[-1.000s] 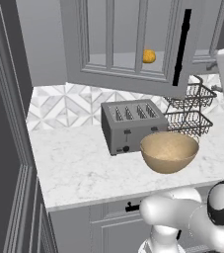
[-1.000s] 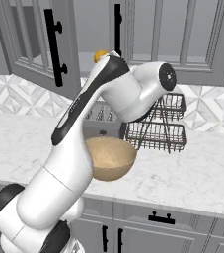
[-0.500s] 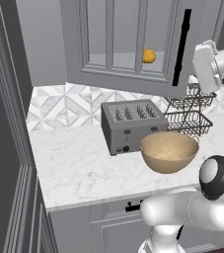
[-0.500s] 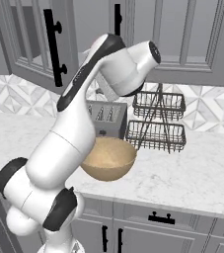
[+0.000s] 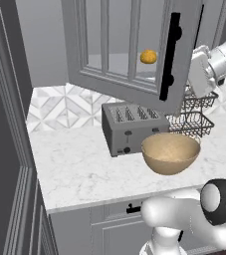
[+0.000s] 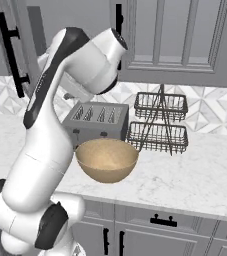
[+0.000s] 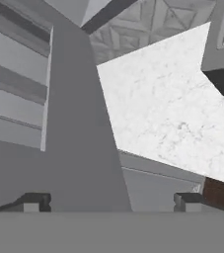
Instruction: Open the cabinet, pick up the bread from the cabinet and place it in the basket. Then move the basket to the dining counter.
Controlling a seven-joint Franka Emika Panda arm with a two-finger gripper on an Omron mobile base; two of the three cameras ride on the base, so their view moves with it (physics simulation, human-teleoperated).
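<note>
**Kitchen bench, cabinet door swung out, bun on shelf**

Left base view
- Cabinet [image 5: 119, 50]: grey, glass-panelled door standing out over the bench, its long black bar handle [image 5: 170, 57] at the door's right edge.
- Bread [image 5: 148, 56]: small golden-orange bun on the cabinet shelf, seen through the glass, above and behind the toaster.
- Toaster [image 5: 129, 127]: grey, four slots, on the marble bench [image 5: 74, 169] near the tiled backsplash.
- Basket [image 5: 170, 153]: tan round bowl, upright, at the near right of the toaster and just beside it; nothing visible inside.
- Wire rack [image 5: 194, 117]: black, two tiers, right of the toaster and behind the basket.
- Arm: the white wrist end reaches in from the right edge, close to the door's handle side; contact cannot be judged.

Right base view
- Basket [image 6: 106, 160]: in front of the toaster [image 6: 97, 122], near the bench's front edge.
- Wire rack [image 6: 159, 122]: to the right of the toaster, apart from the basket.
- Arm: white links rise at the left and bend across the upper middle, in front of the cabinet.

Hand view
- Hand [image 7: 108, 201]: two dark fingertips [image 7: 34, 201] set wide apart, nothing between them; open.
- Ahead: a plain grey panel, and to the right a stretch of white marble bench [image 7: 168, 108] with patterned tile beyond it.
</note>
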